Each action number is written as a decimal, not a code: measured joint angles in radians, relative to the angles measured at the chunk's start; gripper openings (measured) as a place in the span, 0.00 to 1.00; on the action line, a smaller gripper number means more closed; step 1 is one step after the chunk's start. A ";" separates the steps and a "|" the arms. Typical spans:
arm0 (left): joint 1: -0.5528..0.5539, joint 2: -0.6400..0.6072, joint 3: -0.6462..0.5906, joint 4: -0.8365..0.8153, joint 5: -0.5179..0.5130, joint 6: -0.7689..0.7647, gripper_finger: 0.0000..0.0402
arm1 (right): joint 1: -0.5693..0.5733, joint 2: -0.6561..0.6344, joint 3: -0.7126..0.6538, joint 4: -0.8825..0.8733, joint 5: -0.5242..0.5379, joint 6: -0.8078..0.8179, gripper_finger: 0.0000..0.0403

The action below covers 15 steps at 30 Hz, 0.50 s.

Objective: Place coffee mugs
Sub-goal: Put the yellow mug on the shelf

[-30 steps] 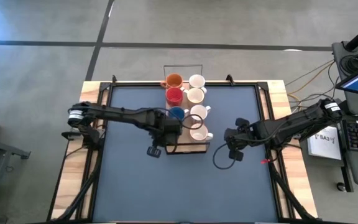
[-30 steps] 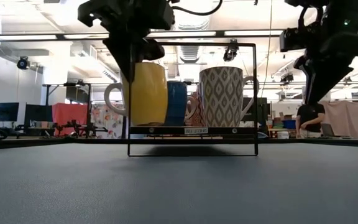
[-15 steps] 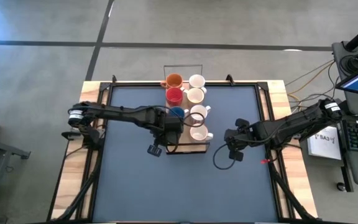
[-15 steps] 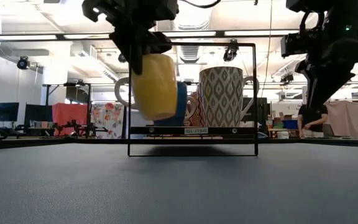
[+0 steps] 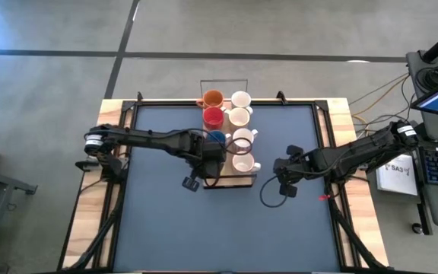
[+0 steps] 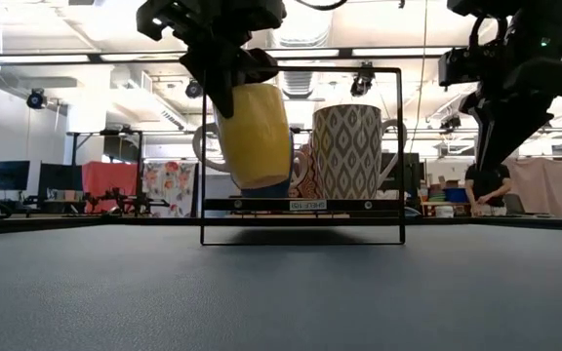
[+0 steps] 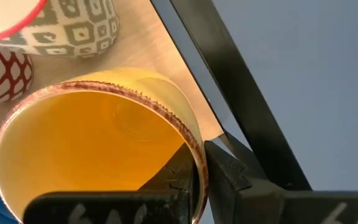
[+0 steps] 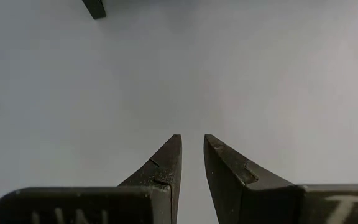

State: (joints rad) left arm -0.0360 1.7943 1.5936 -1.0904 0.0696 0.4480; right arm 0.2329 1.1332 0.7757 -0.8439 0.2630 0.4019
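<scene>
Left tool (image 7: pixel 197 163) grips one yellow mug (image 6: pixel 254 135); right tool (image 8: pixel 191 152) narrowly parted, empty.

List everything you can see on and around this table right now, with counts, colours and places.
table: one, dark mat with wooden edges, under both arms
rack: one, wooden base with a black wire frame, at the far middle of the mat
orange mug: one, far end of the rack's left column
red mug: one, next in that column
blue mug: one, next again
white mugs: four, some patterned, the rack's right column
yellow mug: one, tilted, lifted above the rack's near left corner
person: one, dark top, in the room behind
left arm: dark, jaws clamped on the yellow mug's rim
right arm: dark, right of the rack, jaws slightly apart, empty
</scene>
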 joint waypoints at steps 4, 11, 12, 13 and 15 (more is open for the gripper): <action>0.000 0.000 0.000 0.023 0.000 0.001 0.02 | 0.000 0.000 0.000 0.013 0.000 -0.002 0.15; 0.001 0.000 0.000 0.019 0.001 0.000 0.02 | 0.000 0.000 0.000 0.016 0.000 -0.007 0.15; 0.001 0.000 0.000 0.019 0.002 0.000 0.02 | 0.000 0.000 0.000 0.016 0.000 -0.008 0.15; 0.001 0.000 0.000 0.019 0.004 0.000 0.02 | 0.000 0.000 0.000 0.017 0.000 -0.008 0.15; 0.002 0.009 0.000 0.019 0.017 0.000 0.02 | 0.000 0.000 0.000 0.019 0.000 -0.009 0.15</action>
State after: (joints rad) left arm -0.0340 1.8036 1.5932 -1.0712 0.0868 0.4484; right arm 0.2329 1.1332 0.7757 -0.8246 0.2630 0.3927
